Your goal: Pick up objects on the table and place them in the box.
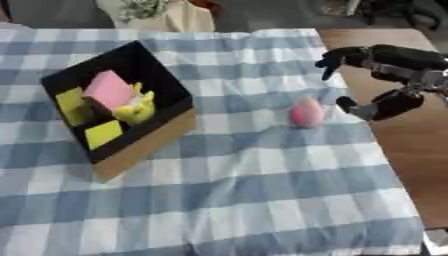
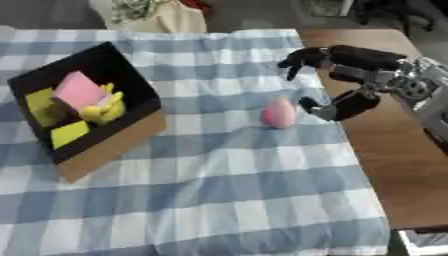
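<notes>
A pink egg-shaped object (image 1: 307, 112) stands on the blue checked cloth, right of centre. My right hand (image 2: 350, 70) hovers just right of it, open, with its fingers (image 2: 302, 57) spread above and the thumb (image 2: 337, 107) below; it does not touch the egg. A black-lined cardboard box (image 1: 149, 142) sits at the left. Inside it lie a pink block (image 1: 108, 90), a yellow toy (image 1: 136, 107) and yellow flat pieces (image 1: 103, 133). My left hand is out of sight.
The checked cloth (image 1: 245, 190) covers most of the table; bare brown wood (image 2: 385, 165) shows along the right side. A pale bag or pot (image 1: 166, 15) stands past the far edge.
</notes>
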### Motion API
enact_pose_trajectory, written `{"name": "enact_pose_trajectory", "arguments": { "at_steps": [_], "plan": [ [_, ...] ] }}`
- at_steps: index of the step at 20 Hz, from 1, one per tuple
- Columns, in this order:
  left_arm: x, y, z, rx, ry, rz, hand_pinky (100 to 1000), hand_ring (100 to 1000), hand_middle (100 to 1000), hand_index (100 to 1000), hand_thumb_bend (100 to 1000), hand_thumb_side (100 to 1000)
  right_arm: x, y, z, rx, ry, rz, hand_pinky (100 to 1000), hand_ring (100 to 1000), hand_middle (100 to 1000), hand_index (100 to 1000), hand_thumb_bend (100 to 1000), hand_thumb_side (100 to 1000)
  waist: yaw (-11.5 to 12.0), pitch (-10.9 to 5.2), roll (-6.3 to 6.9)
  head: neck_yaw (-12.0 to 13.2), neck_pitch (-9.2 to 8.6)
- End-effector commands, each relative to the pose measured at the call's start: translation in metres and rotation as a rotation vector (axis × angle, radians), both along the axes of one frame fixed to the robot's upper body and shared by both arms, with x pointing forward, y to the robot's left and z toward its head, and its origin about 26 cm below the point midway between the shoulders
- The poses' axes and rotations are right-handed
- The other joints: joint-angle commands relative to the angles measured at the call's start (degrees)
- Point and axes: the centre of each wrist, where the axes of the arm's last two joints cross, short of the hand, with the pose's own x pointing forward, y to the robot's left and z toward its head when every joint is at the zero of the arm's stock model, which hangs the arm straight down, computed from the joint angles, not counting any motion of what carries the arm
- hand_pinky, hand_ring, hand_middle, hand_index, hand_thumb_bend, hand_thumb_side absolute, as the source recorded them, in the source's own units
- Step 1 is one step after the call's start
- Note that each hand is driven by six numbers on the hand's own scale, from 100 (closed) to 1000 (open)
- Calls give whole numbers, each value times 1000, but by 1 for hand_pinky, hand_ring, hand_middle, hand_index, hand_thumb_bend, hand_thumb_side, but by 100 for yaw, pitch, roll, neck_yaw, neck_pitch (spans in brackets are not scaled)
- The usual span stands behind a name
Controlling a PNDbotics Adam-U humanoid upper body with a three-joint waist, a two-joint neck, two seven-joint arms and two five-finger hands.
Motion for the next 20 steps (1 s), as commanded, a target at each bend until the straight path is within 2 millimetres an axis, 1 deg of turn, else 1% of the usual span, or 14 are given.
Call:
{"name": "enact_pose_trajectory", "arguments": {
  "at_steps": [1,5,9,11,13,16,20],
  "plan": [
    [-2,-1,6,10,-17,-9,767,911,839,796,524,565,3,-6,7,-62,-14,-13,946,1000,682,986,237,135,-12,21,84,-13,30],
    [-2,-2,6,8,-11,-14,767,916,842,797,520,569,6,-10,3,-79,-11,-29,945,1000,642,963,275,111,-13,48,94,-20,30],
    [-2,-3,6,6,-8,-18,768,919,845,798,518,571,8,-13,-1,-71,-4,-46,944,1000,621,964,257,117,-6,75,99,-9,30],
    [-2,-3,6,5,-6,-20,768,920,846,798,517,572,9,-15,-3,-68,-2,-58,945,1000,624,968,248,132,-5,88,99,-8,30],
    [-2,-4,6,4,-6,-23,768,923,847,798,515,573,10,-17,-5,-59,0,-72,946,1000,646,981,214,154,-3,100,100,-6,30],
    [-2,-4,5,2,-2,-26,768,925,849,799,513,575,12,-20,-8,-50,5,-87,947,1000,663,999,204,164,-2,116,107,-6,30],
    [-2,-4,5,2,1,-29,768,926,850,799,511,576,13,-22,-10,-37,13,-106,947,1000,686,1000,197,166,1,133,115,-8,30]
  ]
}}
